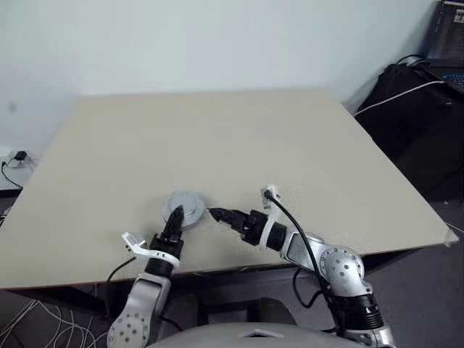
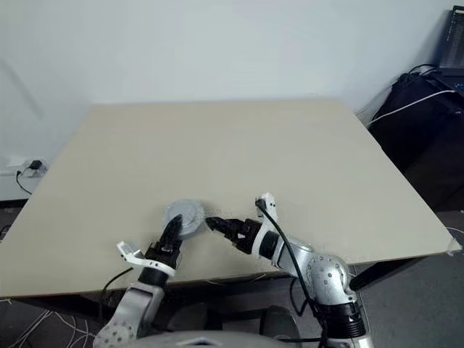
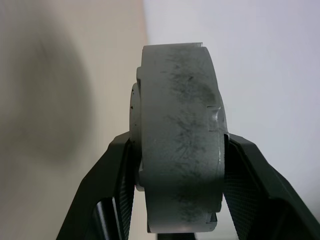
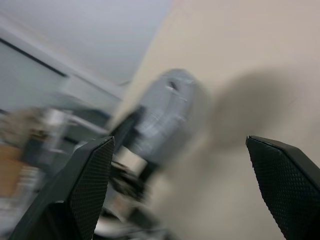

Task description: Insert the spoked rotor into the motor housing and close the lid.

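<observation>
Left wrist view: left hand (image 3: 177, 190) clamped on closed grey motor housing (image 3: 177, 150), edge-on. Head views: housing low over worktop (image 1: 239, 145); right hand (image 1: 217, 214) beside, spread wide, empty.

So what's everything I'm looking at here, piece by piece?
Closed grey motor: one, grey, near the table's front edge, clamped on its two flat faces by the left gripper.
Table: one, beige, in front of a pale wall.
Black bag: one, black, on the floor off the table's far right corner, white cable across it.
Wall socket: one, white with a dark plug, low on the wall to the left.
Loose cables: several, white, on the floor under the table's front left.
Left gripper: one, black fingers, jaws shut on the motor.
Right gripper: one, black fingers, just right of the motor, jaws wide open and holding nothing.
</observation>
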